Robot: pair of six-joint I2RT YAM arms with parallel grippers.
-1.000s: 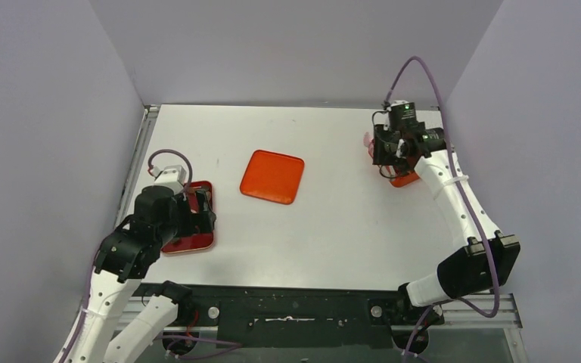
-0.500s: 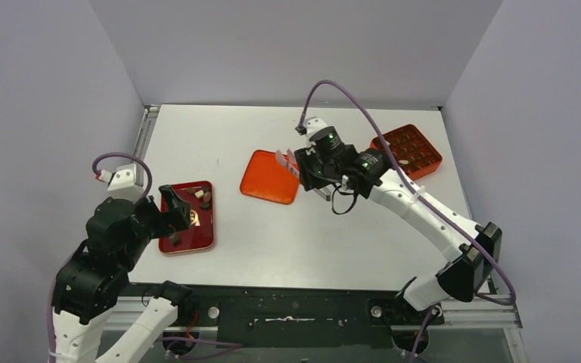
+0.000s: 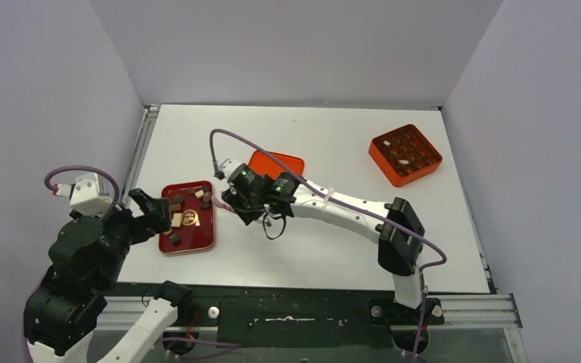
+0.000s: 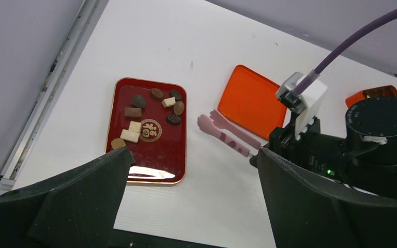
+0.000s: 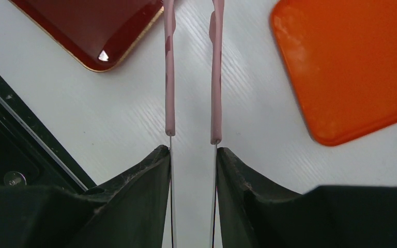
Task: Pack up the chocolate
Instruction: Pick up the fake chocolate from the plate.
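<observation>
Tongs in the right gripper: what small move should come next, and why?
Probably ease the right gripper toward the red tray until the tongs straddle the nearest chocolate. The tongs are gripped, their arms apart and empty, tips just short of the tray's edge; loose pieces lie on it.

Left arm (image 3: pixel 83 253): stands at the lower left of the overhead view, elbow raised, wrist angled toward frame centre. Left gripper (image 3: pixel 150 209): black jaws spread wide, clear of contact. Right arm (image 3: pixel 348 212): rises from its base at lower right and bends sharply at the elbow, the forearm reaching leftward to frame centre. Right gripper (image 5: pixel 192 152): black fingers closed narrowly on the two thin shanks of slender pink plastic tongs (image 4: pixel 227 135), which project straight ahead of it.
</observation>
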